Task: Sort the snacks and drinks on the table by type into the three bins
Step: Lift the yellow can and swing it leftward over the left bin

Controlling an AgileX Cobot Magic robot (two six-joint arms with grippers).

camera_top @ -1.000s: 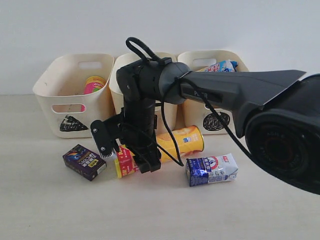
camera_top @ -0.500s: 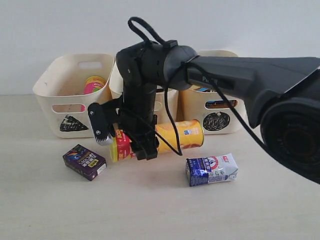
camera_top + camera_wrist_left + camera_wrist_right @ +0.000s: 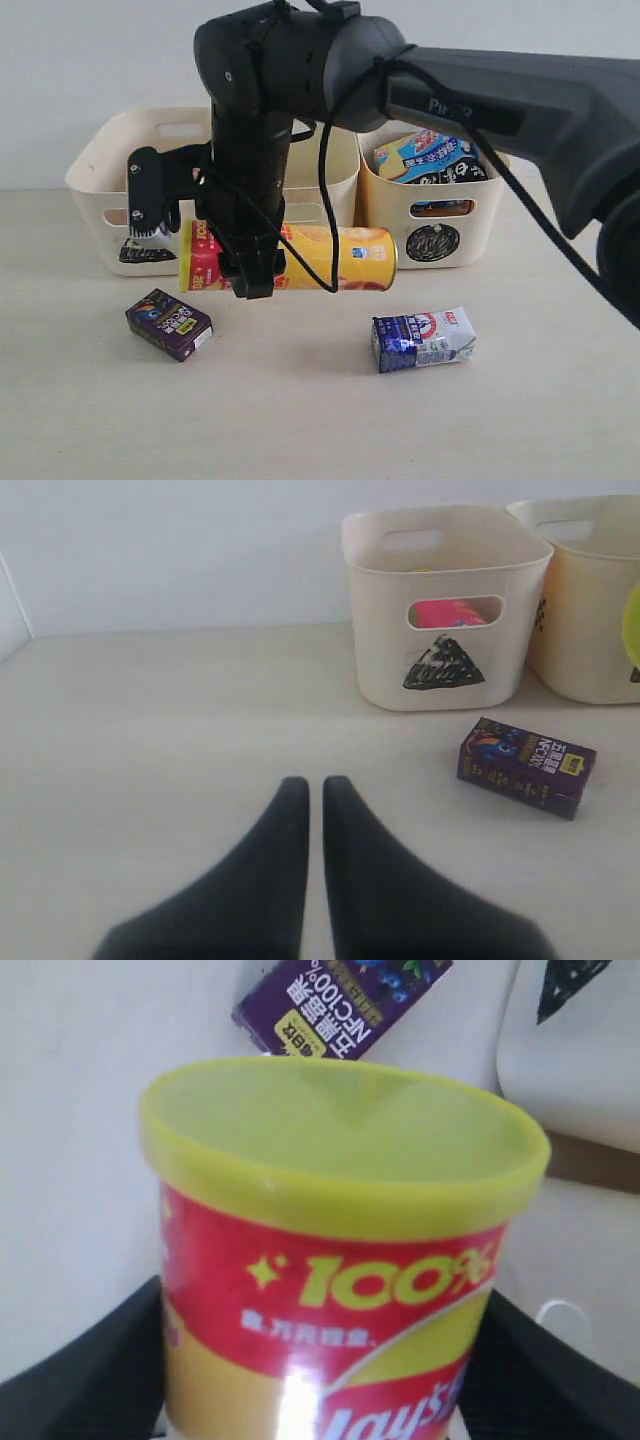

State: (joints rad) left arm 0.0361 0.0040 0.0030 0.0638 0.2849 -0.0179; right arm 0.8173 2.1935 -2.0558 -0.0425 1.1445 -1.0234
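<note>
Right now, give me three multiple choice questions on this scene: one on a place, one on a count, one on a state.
1. Where is the dark purple carton? A) on the table before the triangle bin; B) in the circle bin; C) in a gripper.
2. How many cartons lie on the table? A) one; B) two; C) four.
3. How is the yellow-orange Lay's tube? A) upright on the table; B) inside a bin; C) held sideways by the right gripper.
Answers: 1 A, it lies just before that bin. 2 B, the purple one plus the blue and white carton. 3 C, gripped near its cap, clear of the table.
</note>
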